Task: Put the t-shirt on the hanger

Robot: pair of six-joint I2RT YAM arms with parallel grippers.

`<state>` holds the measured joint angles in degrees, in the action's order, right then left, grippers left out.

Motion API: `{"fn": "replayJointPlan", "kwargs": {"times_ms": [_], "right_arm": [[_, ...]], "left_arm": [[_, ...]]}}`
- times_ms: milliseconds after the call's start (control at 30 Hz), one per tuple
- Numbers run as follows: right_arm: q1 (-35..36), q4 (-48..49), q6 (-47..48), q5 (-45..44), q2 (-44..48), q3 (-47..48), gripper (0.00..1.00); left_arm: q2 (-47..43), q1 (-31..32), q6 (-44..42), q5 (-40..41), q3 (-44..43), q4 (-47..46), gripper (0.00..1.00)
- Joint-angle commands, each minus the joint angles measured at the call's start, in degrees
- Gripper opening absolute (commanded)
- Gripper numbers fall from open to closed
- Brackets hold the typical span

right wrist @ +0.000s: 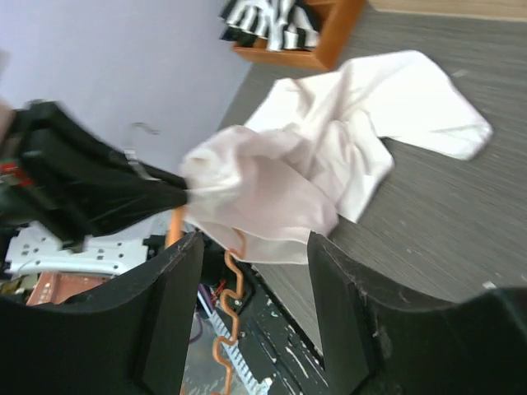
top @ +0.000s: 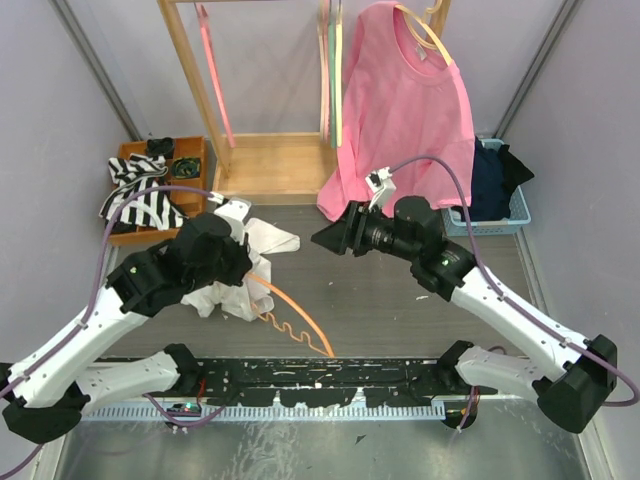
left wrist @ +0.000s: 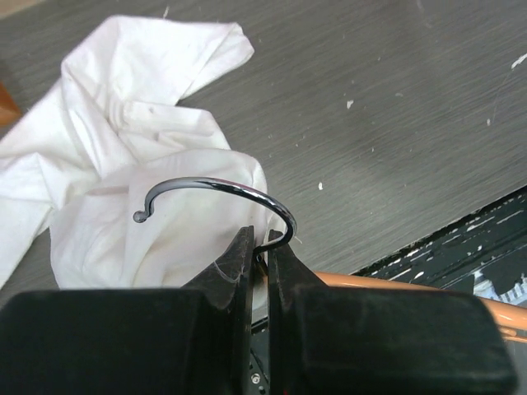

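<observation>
White cotton t-shirt (top: 250, 265) hangs bunched from one side of the raised orange hanger (top: 305, 322), its wire hook pinched by the left gripper (left wrist: 259, 255), the right gripper (top: 322, 238) gaping empty nearby, so the dressing looks about half done.

Bright, even light casts soft shadows; the right wrist view is smeared, and the hanger's hook (left wrist: 214, 183) glints.
</observation>
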<state>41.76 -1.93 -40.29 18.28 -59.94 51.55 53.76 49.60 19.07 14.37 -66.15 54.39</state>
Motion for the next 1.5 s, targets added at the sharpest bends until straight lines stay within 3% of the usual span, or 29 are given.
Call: {"fn": "replayJointPlan", "kwargs": {"times_ms": [0, 267, 533, 1033, 1200, 1333, 1467], "right_arm": [[-1.66, -13.66, -1.81, -0.44, -1.92, 3.01, 0.61], [1.19, 5.42, -10.70, 5.90, -8.63, -8.30, 0.59], [11.04, 10.59, -8.79, 0.99, -23.21, -1.28, 0.58], [12.69, 17.08, -8.70, 0.23, -35.52, 4.87, 0.55], [13.44, 17.24, -8.49, 0.26, -37.57, 6.07, 0.48], [13.83, 17.32, -8.09, 0.11, -36.95, 5.38, 0.35], [13.83, 17.66, -8.10, -0.36, -34.99, 3.65, 0.16]], "left_arm": [[-2.43, -0.21, -1.95, 2.04, -6.30, -0.38, 0.00], [-2.12, -0.20, -3.32, 2.68, -10.02, 0.45, 0.00], [-1.85, -0.18, -3.67, 3.02, -11.05, 0.78, 0.00], [-2.01, -0.12, -4.02, 3.08, -11.27, 0.60, 0.00], [-1.82, -0.18, -4.19, 3.19, -11.70, 0.46, 0.00], [-1.70, -0.14, -4.15, 3.38, -12.21, -0.09, 0.00], [-1.41, -0.14, -4.28, 3.63, -12.69, -0.94, 0.00]]}}
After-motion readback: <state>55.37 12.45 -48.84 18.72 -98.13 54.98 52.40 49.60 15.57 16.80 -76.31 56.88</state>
